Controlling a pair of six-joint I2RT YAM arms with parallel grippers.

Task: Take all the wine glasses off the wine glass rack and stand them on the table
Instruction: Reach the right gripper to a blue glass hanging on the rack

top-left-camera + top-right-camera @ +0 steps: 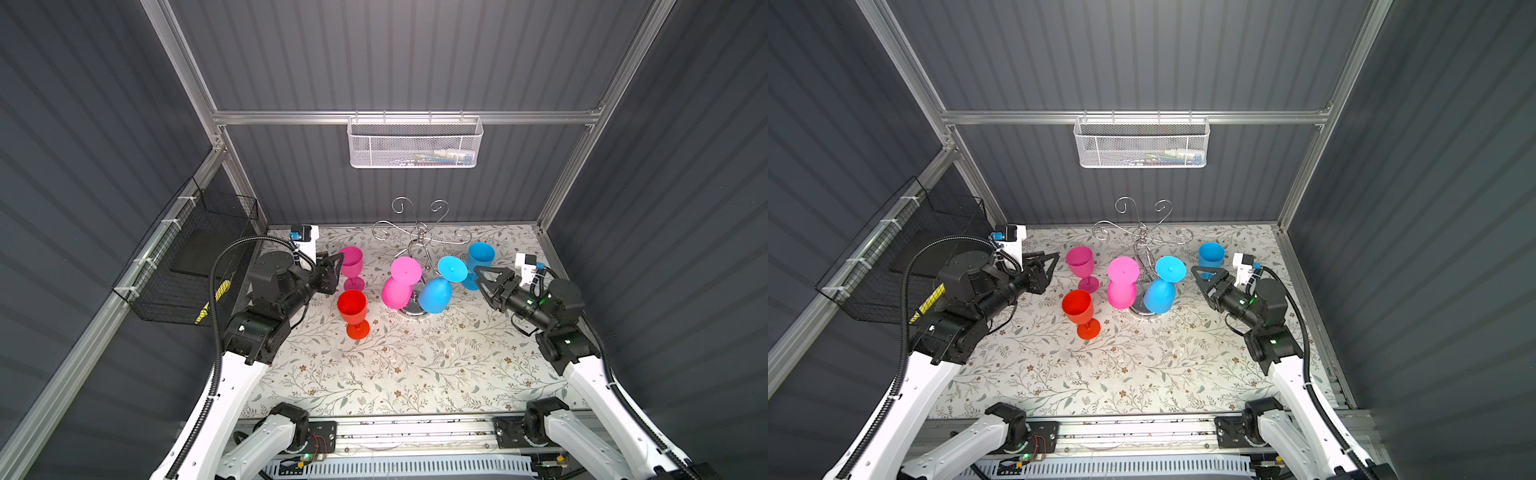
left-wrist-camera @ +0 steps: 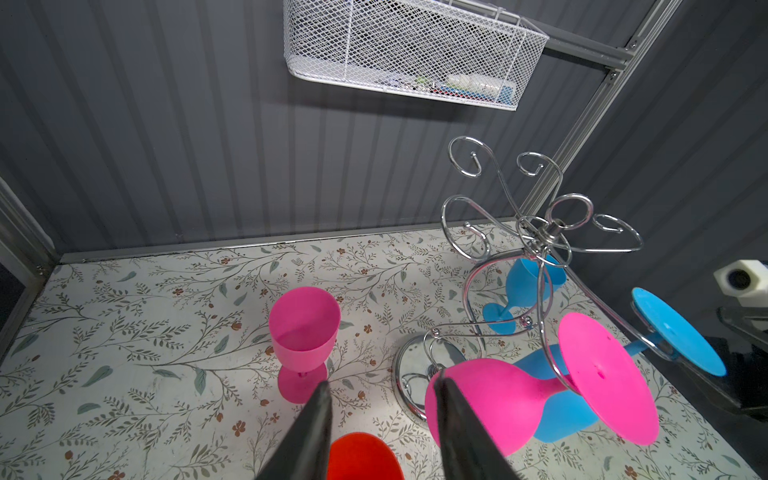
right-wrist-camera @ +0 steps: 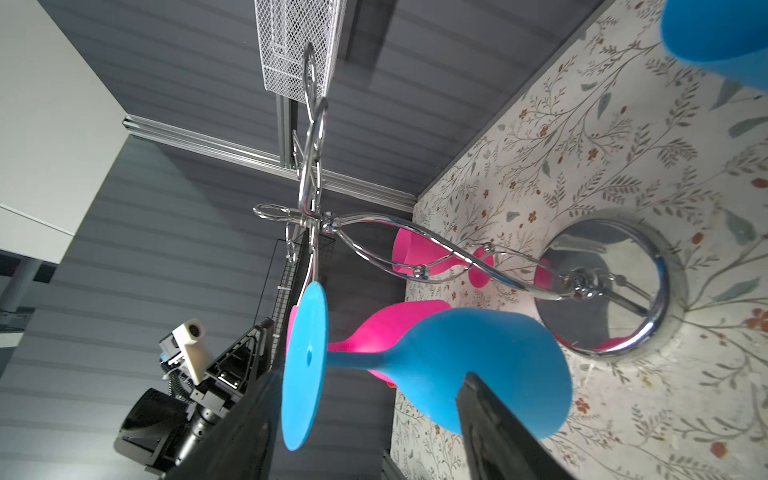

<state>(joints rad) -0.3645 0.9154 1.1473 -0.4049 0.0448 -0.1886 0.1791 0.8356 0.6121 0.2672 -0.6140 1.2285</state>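
Grasping: right claw [image 3: 370,376], jaws apart, still short of hanging blue wine glass [image 3: 478,357].
Left claw [image 2: 381,382]: apart, empty.
Advice: pinch stem, slide foot off rack [image 3: 615,324], seemingly toward four o'clock.

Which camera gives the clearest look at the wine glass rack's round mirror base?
The right wrist view: the base shows almost whole. The left wrist view shows part beside the hanging pink glass. In both top views that glass and the hanging blue glass hide most.
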